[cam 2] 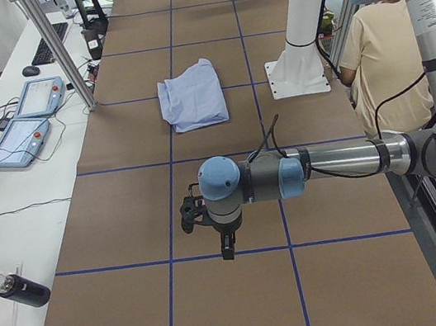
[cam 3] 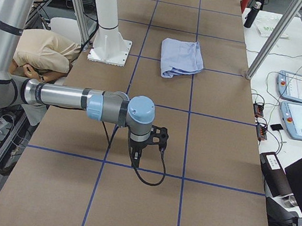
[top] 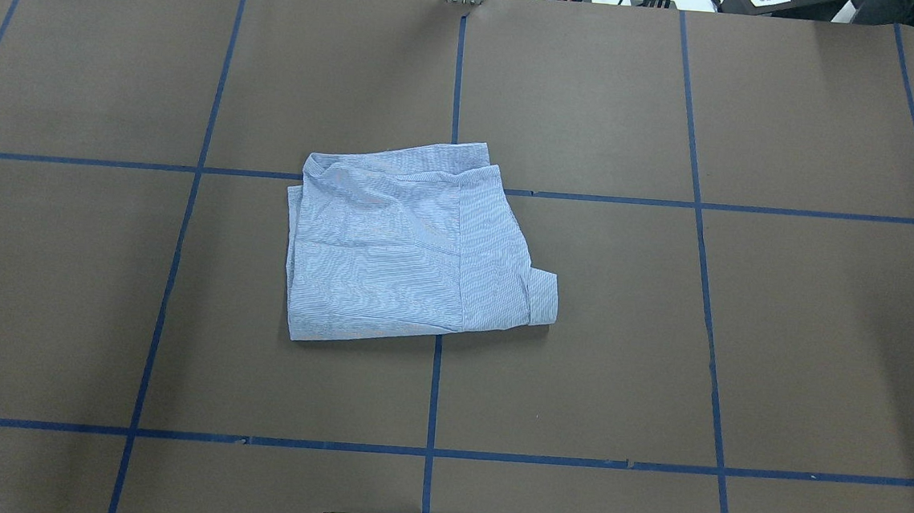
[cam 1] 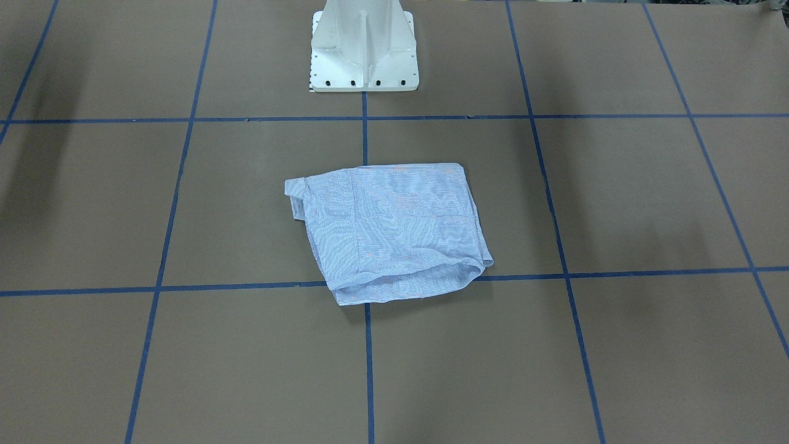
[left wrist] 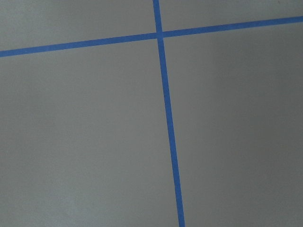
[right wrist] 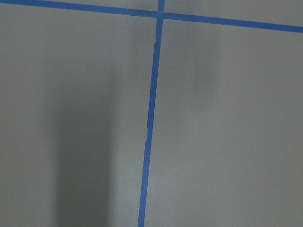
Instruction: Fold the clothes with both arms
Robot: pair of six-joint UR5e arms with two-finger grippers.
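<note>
Table point(top: 740, 349): brown paper, blue tape grid point(top: 457, 71). Left arm point(cam 2: 327, 165) reaches in from the right edge to the middle of the left-end view. Right arm point(cam 3: 63, 96) reaches in from the left edge to the middle of the right-end view.

Shirt point(top: 409, 245) lies folded at the centre of the overhead frame, mostly left of the middle tape line, its long side running left-right.

Left gripper point(cam 2: 217, 234) and right gripper point(cam 3: 138, 155) hang over bare paper, each well apart from the cloth (wrist views show paper and tape only). Jaw opening: cannot tell for either.

Judged: left arm marginally nearer.
</note>
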